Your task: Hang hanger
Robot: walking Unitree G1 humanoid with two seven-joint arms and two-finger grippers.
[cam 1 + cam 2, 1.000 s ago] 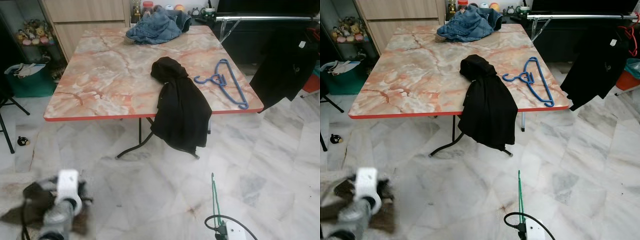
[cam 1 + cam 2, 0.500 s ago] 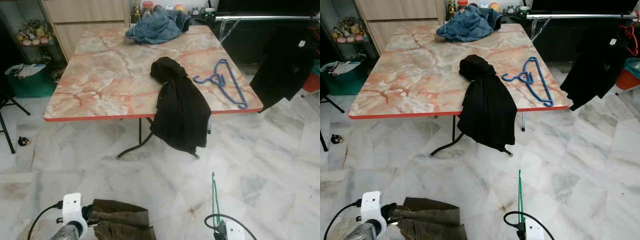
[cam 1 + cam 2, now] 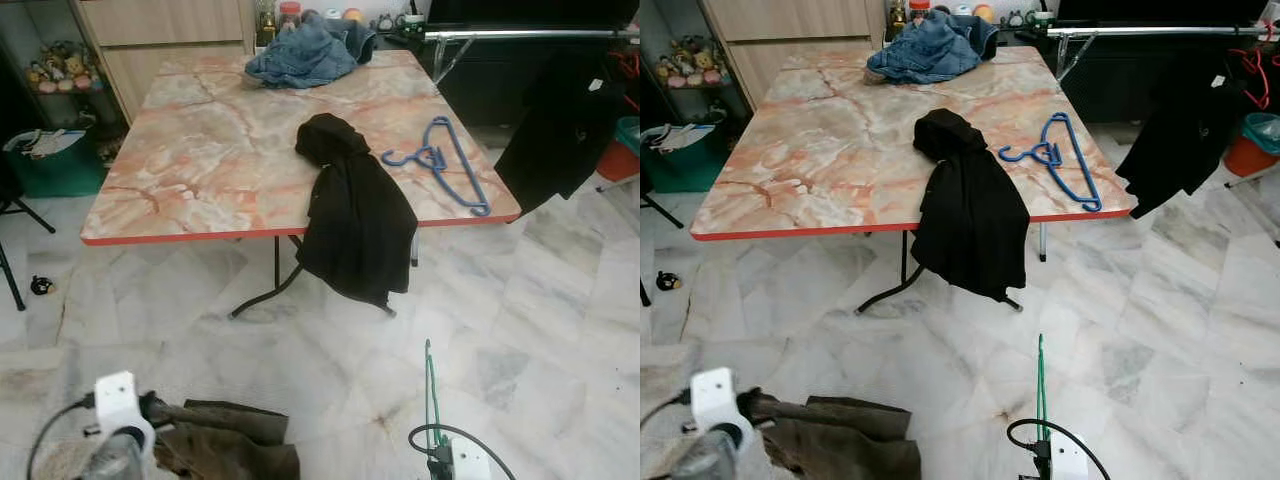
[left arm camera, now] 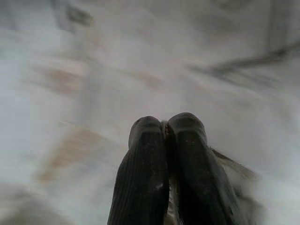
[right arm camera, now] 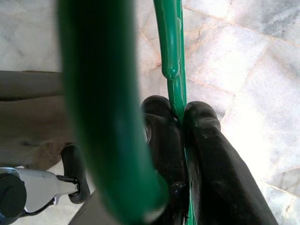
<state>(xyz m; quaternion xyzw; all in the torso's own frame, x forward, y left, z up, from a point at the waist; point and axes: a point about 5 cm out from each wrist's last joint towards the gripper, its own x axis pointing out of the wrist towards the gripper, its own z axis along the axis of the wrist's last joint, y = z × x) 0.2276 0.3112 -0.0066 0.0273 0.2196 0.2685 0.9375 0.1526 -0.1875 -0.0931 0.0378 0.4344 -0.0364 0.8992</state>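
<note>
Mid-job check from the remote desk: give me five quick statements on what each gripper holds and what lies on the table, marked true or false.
1. The right gripper is shut on a green hanger. True.
2. The blue hanger hangs on the rail. False: it lies flat on the marble table, near its right edge.
3. The black garment drapes over the table's front edge. True.
4. The left gripper is open above the table. False: its fingers are pressed together on a brown garment, low over the floor.
5. The denim garment lies on the floor. False: it sits at the table's far end.
</note>
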